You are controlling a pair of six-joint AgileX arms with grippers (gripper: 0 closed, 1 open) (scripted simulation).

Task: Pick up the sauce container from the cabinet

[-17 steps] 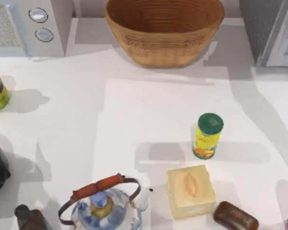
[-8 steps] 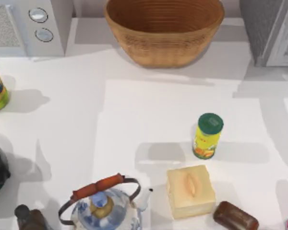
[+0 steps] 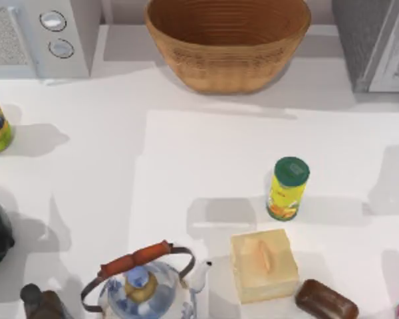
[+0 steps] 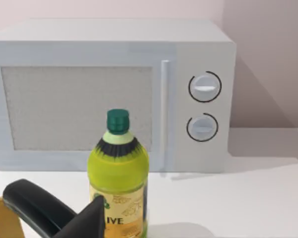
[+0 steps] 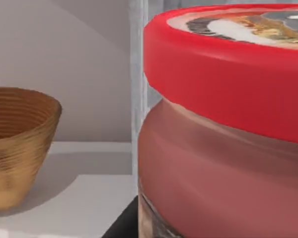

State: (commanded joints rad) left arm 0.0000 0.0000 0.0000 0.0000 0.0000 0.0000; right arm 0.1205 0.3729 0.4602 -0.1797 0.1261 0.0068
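The sauce container (image 5: 223, 163) looms very close in the right wrist view, a jar with a broad red lid (image 5: 228, 74) and a reddish side. It stands beside the grey upright edge of the cabinet (image 5: 138, 74). A dark part of my right gripper (image 5: 123, 225) shows just beneath the jar. The cabinet (image 3: 379, 40) occupies the back right corner of the top view. My left gripper (image 4: 54, 218) is a dark shape low in the left wrist view, close to a yellow-green bottle (image 4: 118, 183).
A wicker basket (image 3: 227, 40) stands at the back centre, a white microwave (image 3: 40, 33) at the back left. A yellow can with a green lid (image 3: 288, 189), a butter block (image 3: 263, 264), a kettle (image 3: 143, 286) and a brown bar (image 3: 326, 300) crowd the front.
A shadow on the right of the table has slid off the area by the cabinet toward the right edge. Nothing on the table has moved.
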